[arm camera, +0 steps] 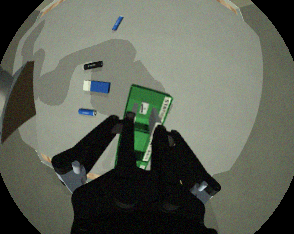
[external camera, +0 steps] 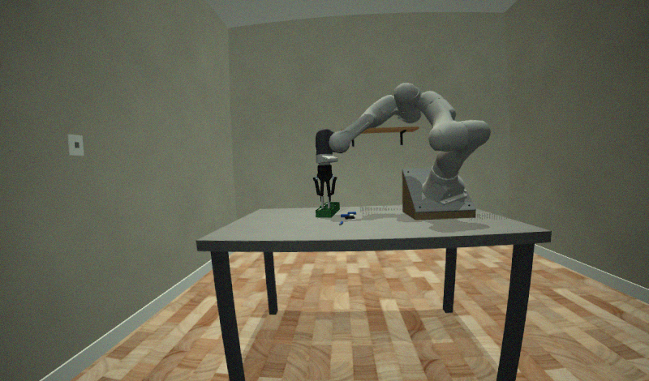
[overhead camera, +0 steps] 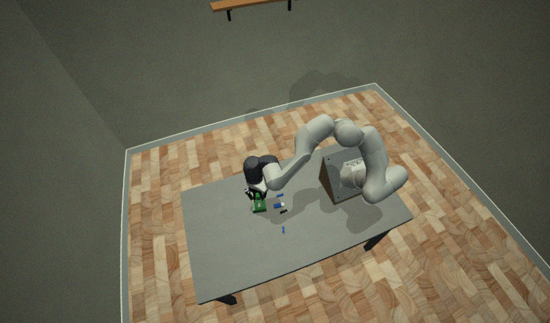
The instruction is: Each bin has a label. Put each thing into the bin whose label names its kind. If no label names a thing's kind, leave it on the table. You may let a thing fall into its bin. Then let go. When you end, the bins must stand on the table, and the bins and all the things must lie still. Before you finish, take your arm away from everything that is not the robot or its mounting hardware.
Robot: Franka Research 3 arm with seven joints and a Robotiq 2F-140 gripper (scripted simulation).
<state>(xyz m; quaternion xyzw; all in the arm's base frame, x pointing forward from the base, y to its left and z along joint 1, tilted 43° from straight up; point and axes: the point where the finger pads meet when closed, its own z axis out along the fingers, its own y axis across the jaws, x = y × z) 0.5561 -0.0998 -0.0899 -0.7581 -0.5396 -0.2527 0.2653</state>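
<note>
A small green bin (overhead camera: 257, 206) with a white label stands on the grey table; it also shows in the side view (external camera: 327, 210) and the wrist view (arm camera: 147, 124). My gripper (overhead camera: 256, 196) hangs straight above the bin, fingertips just over its rim (external camera: 324, 205). In the wrist view the fingers stand a narrow way apart with nothing gripped; a small pale piece shows below them inside the bin. Right of the bin lie a blue piece (overhead camera: 280, 195), a blue and white piece (overhead camera: 278, 205) and a black piece (overhead camera: 283, 211). Another blue piece (overhead camera: 283, 229) lies alone nearer the table's middle.
The arm's wedge-shaped base (overhead camera: 341, 178) stands at the table's right rear. The loose pieces also show in the wrist view: blue (arm camera: 86, 112), blue and white (arm camera: 97, 85), black (arm camera: 93, 65), and the far blue one (arm camera: 117, 23).
</note>
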